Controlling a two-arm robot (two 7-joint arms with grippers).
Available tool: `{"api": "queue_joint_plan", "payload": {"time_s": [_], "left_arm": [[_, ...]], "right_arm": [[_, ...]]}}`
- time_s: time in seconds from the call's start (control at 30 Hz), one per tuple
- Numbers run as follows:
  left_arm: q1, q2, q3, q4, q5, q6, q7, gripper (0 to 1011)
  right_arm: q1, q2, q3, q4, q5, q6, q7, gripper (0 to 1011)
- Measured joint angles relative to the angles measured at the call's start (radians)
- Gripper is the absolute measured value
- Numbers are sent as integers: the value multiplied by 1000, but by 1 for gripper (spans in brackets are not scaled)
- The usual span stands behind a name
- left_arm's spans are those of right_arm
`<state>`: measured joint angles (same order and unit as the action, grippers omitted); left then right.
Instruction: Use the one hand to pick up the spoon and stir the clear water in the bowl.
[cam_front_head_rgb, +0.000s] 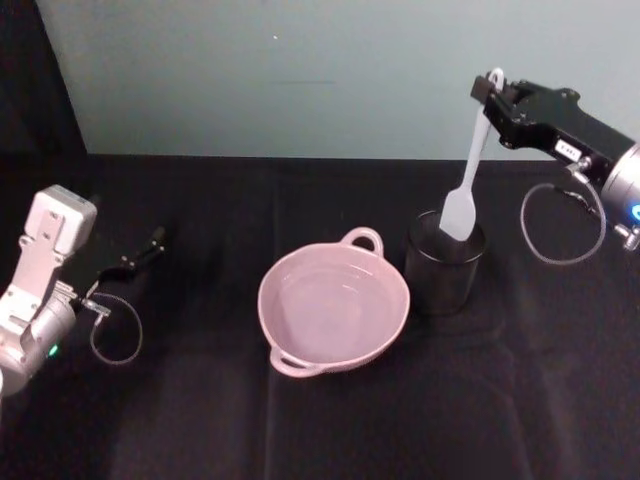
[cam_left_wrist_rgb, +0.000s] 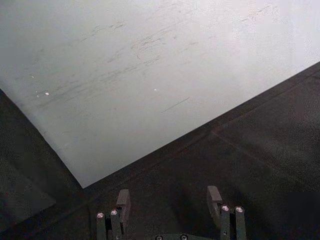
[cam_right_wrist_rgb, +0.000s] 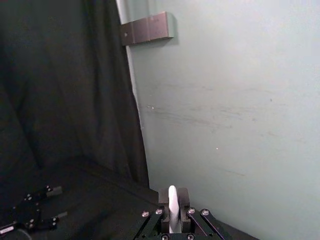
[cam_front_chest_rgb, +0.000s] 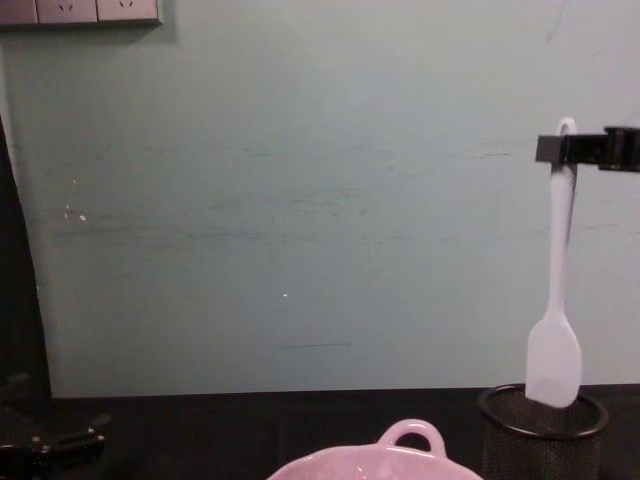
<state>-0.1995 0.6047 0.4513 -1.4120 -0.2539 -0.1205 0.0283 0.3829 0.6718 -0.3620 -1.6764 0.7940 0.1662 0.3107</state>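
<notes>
Setting: Black cloth covered the table (cam_front_head_rgb: 200, 430), and a pale blue-green wall (cam_front_head_rgb: 300, 80) stood close behind it.
Right gripper: From where I stood, the right gripper (cam_front_head_rgb: 490, 92) hung high over the table's right side, its jaws clamped on the very top of the spoon (cam_front_head_rgb: 468, 170), just below the small hole in the handle.
Spoon: It hung straight down from that pinch. Its flat white head was at the mouth of the black wire-mesh cup (cam_front_head_rgb: 440, 285), and I could not tell whether the tip had cleared the rim.
Why held so: Gripping the far end seemed sensible. It left the whole length free to reach into water and kept the gripper up and dry. A plumb hang would also let the head leave the cup without snagging the mesh.
Bowl: The pale pink bowl (cam_front_head_rgb: 275, 275) sat mid-table just left of the cup, with clear water (cam_front_head_rgb: 330, 305) lying flat in it and loop handles at its far and near rims.
Spoon to bowl: The spoon was beside the bowl, over the cup, and not above the water.
Left gripper: The left gripper (cam_left_wrist_rgb: 170, 200) rested low at the table's left edge, fingers spread and holding nothing.
Step, as I judged it: This looked like the lift-out. A little more height, a carry leftward and a descent into the water seemed to be needed.
</notes>
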Motion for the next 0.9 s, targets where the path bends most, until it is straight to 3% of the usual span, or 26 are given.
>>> {"api": "queue_joint_plan", "payload": {"time_s": [0.2,0.9], "left_arm": [[0,0,0,0,0,0,0,1011],[0,0,0,0,0,0,0,1011]], "right_arm": [[8,1,6,-16,-21,19,11,121],[8,1,6,-15,-21,19,11,121]]}}
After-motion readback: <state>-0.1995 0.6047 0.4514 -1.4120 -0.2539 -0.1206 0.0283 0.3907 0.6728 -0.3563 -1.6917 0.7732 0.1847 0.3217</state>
